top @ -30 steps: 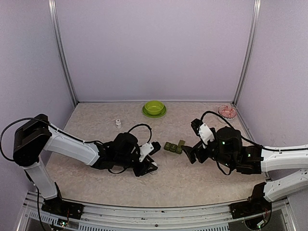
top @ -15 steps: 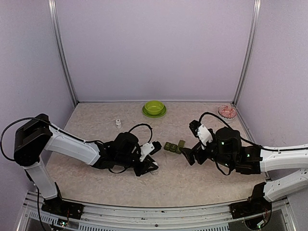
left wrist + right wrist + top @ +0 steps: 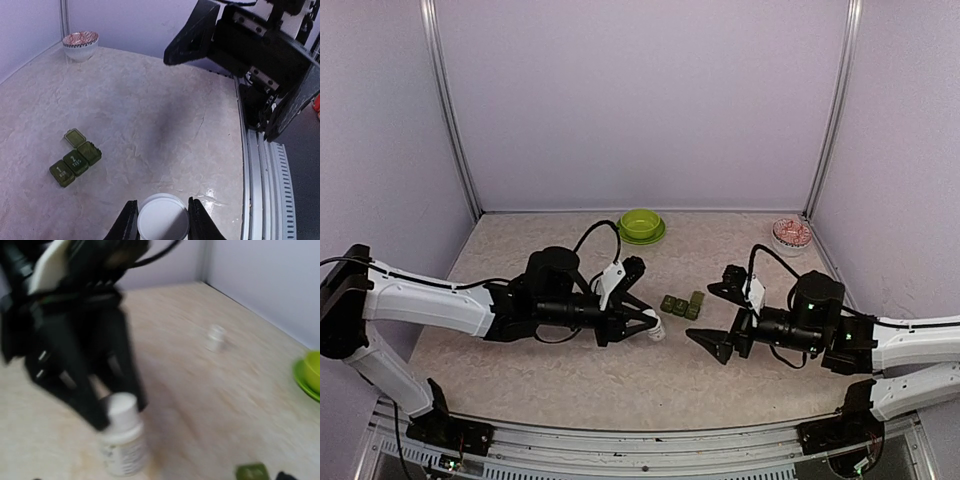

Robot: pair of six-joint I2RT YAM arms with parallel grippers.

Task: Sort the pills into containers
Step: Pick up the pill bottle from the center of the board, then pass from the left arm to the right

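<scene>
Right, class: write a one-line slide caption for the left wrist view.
Left end effector grips a white bottle, green pill box with one lid open beyond.

Small dark green plastic pill box point(image 3: 680, 305), lying flat near the middle of the marbled table point(image 3: 520, 250).
Three square compartments in a row: two numbered lids shut, the end lid flipped open.

The left arm point(image 3: 430, 300) and right arm point(image 3: 920, 340) wear glossy white shells on their long links and black housings at the joints. Thin black cables point(image 3: 603, 222) loop over each wrist. The left gripper point(image 3: 653, 328) and right gripper point(image 3: 718, 315) each have 2 black angular fingers.
</scene>
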